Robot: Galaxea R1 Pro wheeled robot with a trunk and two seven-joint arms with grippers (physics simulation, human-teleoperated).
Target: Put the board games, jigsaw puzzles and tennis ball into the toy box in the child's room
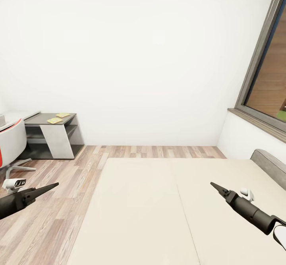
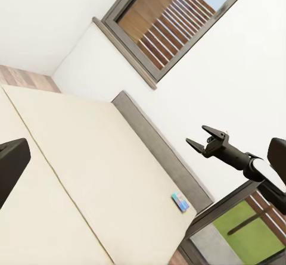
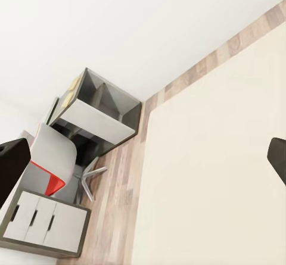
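The bed's cream mattress point(image 1: 159, 209) fills the lower head view, and my right arm reaches over its near part. A small blue board game point(image 2: 180, 202) lies on the mattress close to the grey headboard point(image 2: 156, 140). Two jigsaw puzzles point(image 1: 62, 115) point(image 1: 54, 120) lie flat on the dark grey end of the table point(image 1: 37, 118) at the far left wall. My left gripper point(image 1: 55, 185) hangs over the floor beside the bed, fingers point(image 2: 12, 164) spread and empty. My right gripper point(image 1: 213, 185) hovers above the mattress, open and empty. The toy box and the tennis ball are out of view.
A white and red swivel chair point(image 1: 10, 142) stands in front of the table. White drawer fronts point(image 3: 44, 220) sit beside it. Wood floor point(image 1: 59, 201) runs between table and bed. A dark-framed window point(image 1: 264, 74) is in the right wall above the headboard point(image 1: 272, 163).
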